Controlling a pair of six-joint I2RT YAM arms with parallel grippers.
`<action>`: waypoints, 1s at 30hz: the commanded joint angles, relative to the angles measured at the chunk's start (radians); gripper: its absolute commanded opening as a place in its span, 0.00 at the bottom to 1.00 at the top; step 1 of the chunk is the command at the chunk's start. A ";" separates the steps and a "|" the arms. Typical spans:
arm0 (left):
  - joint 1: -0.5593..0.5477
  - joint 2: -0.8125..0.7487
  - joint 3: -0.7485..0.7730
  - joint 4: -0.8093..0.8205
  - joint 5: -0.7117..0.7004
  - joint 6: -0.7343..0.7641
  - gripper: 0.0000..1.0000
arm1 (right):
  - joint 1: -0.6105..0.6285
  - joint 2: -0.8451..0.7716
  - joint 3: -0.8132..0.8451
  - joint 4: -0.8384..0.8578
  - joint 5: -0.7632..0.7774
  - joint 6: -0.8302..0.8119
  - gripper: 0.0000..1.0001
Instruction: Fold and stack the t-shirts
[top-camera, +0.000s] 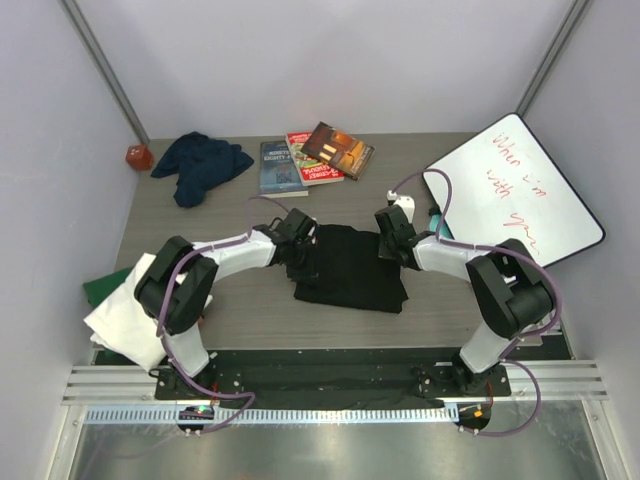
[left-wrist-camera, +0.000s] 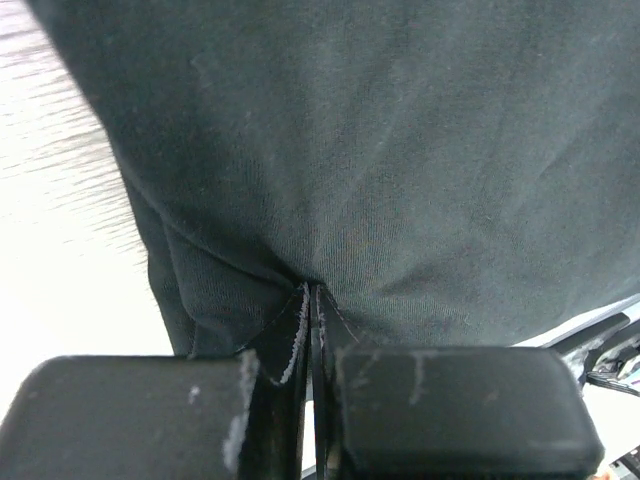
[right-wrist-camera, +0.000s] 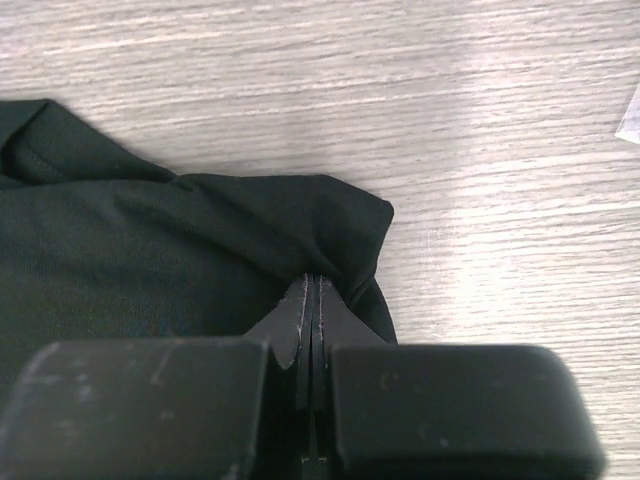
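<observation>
Black t-shirt (top-camera: 350, 272), long axis left-right, pinched by left fingers (left-wrist-camera: 440, 410), right fingers (right-wrist-camera: 440, 410).

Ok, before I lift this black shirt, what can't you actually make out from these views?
- Top view: the left arm and right arm hide where the left tool and right tool pinch the black cloth t-shirt.
- Left wrist view: black cloth covers most of the frame, hiding any print and layers.
- Top view: the left arm covers part of the folded white cloth and green cloth.
- Top view: the orange-red object is too small to identify.
</observation>
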 joint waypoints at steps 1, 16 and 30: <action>-0.010 -0.016 -0.049 0.018 -0.011 -0.010 0.00 | -0.006 0.045 -0.019 -0.034 0.060 0.003 0.01; -0.007 -0.153 -0.135 -0.081 -0.126 -0.021 0.11 | -0.042 -0.035 -0.008 -0.103 0.128 0.010 0.01; 0.165 -0.293 -0.103 -0.043 -0.080 -0.022 0.53 | -0.080 -0.377 -0.022 -0.192 0.024 0.025 0.48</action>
